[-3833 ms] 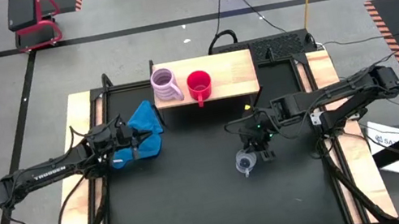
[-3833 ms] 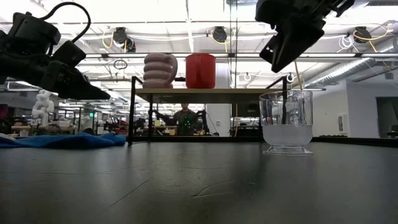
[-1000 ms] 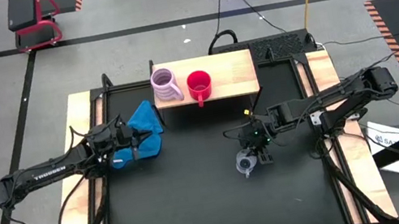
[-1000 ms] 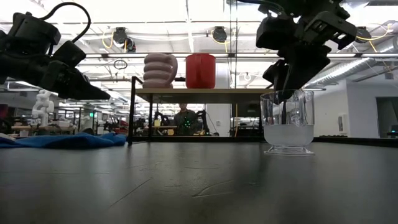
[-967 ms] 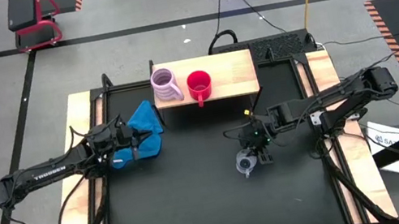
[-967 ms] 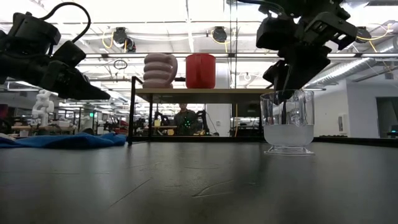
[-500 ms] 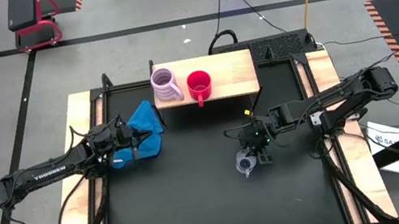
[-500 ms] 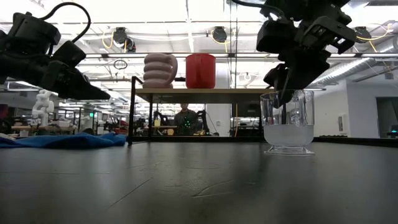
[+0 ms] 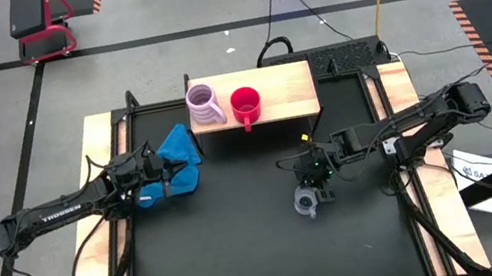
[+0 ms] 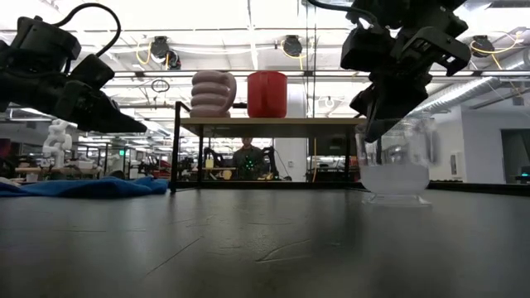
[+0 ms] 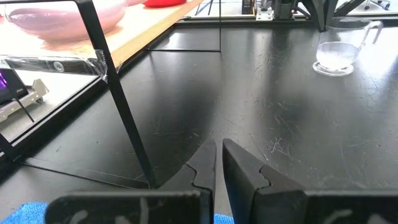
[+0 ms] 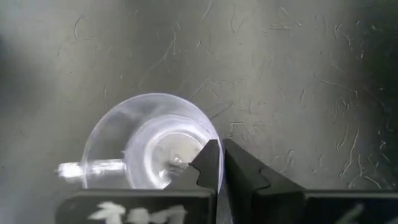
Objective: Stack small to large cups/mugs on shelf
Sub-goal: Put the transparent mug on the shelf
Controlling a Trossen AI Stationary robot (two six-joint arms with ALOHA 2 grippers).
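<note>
Right gripper point(image 12: 217, 163) pinches shut on the glass cup point(image 12: 152, 140) rim, out on the table short of the shelf point(image 9: 279, 92). Glass: light, slick, breakable. Rim grip looks thin.

"TROSSEN" in white on the left arm point(image 9: 61, 210).

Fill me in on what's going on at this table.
The right pincer is shut on the rim of the clear glass cup, out on the black table. The lilac-pink mug and red mug stand side by side on the shelf, unstacked. The left pincer waits shut over a blue cloth.
</note>
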